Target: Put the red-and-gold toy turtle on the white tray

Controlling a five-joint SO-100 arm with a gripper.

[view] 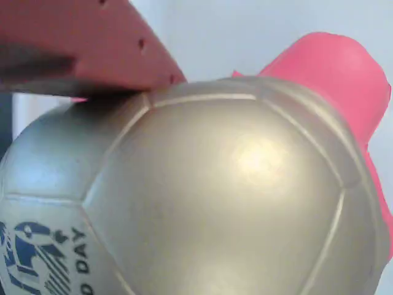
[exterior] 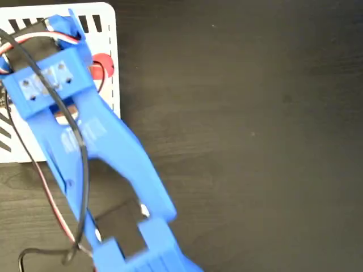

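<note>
One object is filling nearly the whole wrist view: the red-and-gold toy turtle [view: 233, 196], its domed shell pressing right up under the camera, printed mark showing at the lower left and a red limb or head poking out at the upper right. A reddish finger [view: 80, 49] of the gripper is lying across the shell's upper left and appears to be touching it; the opposite finger is out of sight, so I cannot tell whether the jaws are clamping the toy or just resting apart around it. Pale surface behind the turtle is suggesting the white tray [view: 245, 37] lying directly beneath. In the fixed view the blue arm [exterior: 96, 147] is reaching diagonally from the bottom edge up over the tray [exterior: 108, 17], covering most of it; only a red sliver of the turtle [exterior: 102, 68] is peeking out beside the wrist, just inside the tray's dashed line and near its right rim. Judgement: the toy is sitting over or on the tray, so the placing step is looking close to done, release pending. Cables [exterior: 62, 113] are running along the arm. Dark wooden table [exterior: 255, 141] right of the tray is carrying nothing that is obstructing a retreat.
</note>
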